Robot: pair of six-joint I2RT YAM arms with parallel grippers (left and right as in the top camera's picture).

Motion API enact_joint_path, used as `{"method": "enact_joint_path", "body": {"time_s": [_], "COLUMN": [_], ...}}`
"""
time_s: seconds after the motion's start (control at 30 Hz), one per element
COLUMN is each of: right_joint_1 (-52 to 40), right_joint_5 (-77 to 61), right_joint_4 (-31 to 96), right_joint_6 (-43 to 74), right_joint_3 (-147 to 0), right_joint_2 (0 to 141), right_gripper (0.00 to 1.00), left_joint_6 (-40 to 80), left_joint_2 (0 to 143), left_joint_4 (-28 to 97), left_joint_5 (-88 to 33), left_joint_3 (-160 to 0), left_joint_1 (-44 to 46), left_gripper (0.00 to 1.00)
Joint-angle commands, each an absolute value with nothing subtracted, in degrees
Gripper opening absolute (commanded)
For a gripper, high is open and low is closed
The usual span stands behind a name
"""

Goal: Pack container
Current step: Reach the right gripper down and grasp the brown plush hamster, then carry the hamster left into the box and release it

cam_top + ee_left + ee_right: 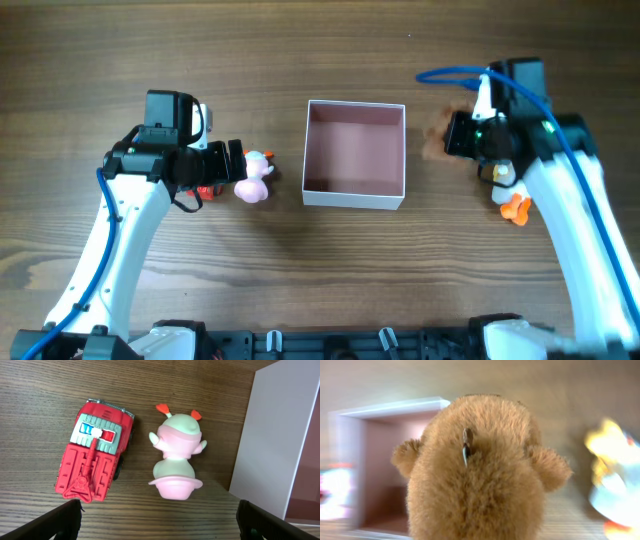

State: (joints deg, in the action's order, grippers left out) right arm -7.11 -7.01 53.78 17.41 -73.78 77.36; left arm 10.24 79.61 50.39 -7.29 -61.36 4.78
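The container [355, 198], a white square box with a pink inside, stands empty at the table's middle. My left gripper [236, 165] is open just left of it, over a pink and green toy figure [254, 181] and a red fire truck [208, 190]. In the left wrist view the gripper [157, 520] is open, with the truck [95, 460] and the figure [177, 460] lying ahead of the jaws and the container's white wall [270, 445] at right. My right gripper [452, 135] holds a brown plush toy [480, 470] right of the container [395, 407]; the plush hides the fingers.
A white, blue and orange toy bird [510, 198] lies on the wood table under my right arm; it shows blurred at the right of the right wrist view [615, 475].
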Motion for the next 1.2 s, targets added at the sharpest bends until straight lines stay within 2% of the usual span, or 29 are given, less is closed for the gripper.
{"method": "enact_joint_path", "body": {"time_s": [0.0,0.2,0.4,0.47,0.57,0.6,0.87,1.0,1.17], "right_joint_1": [-13.58,-25.41,-26.65,-26.68,-26.68,-26.68,-29.34,-32.25,-32.29], "right_joint_5": [-11.99,-1.61,-3.07,-6.52,-8.64,-8.8,-9.3,-5.76,-4.97], "right_joint_4": [50.52,42.0,34.59,30.5,27.57,26.68,27.05,26.13,26.15], "right_joint_6": [25.69,32.14,32.73,28.75,27.31,27.11,26.89,24.47,24.34], "right_joint_3": [-74.83,-71.11,-71.13,-71.13,-71.13,-71.13,-71.11,-71.11,-71.11], "right_joint_2": [71.09,79.94,98.32,101.23,101.93,101.89,101.93,101.93,101.93], "right_gripper": [0.04,0.04,0.06,0.12,0.25,0.27,0.29,0.39,0.63], "left_joint_6": [10.76,10.76,10.76,10.76,10.76,10.76,10.76,10.76,10.76], "left_joint_2": [79.9,79.9,79.9,79.9,79.9,79.9,79.9,79.9,79.9], "left_joint_4": [50.43,50.43,50.43,50.43,50.43,50.43,50.43,50.43,50.43], "left_joint_5": [-6.74,-6.74,-6.74,-6.74,-6.74,-6.74,-6.74,-6.74,-6.74], "left_joint_3": [-62.37,-62.37,-62.37,-62.37,-62.37,-62.37,-62.37,-62.37,-62.37], "left_joint_1": [4.62,4.62,4.62,4.62,4.62,4.6,4.62,4.62,4.62], "left_gripper": [1.0,1.0,1.0,1.0,1.0,1.0,1.0,1.0,1.0]}}
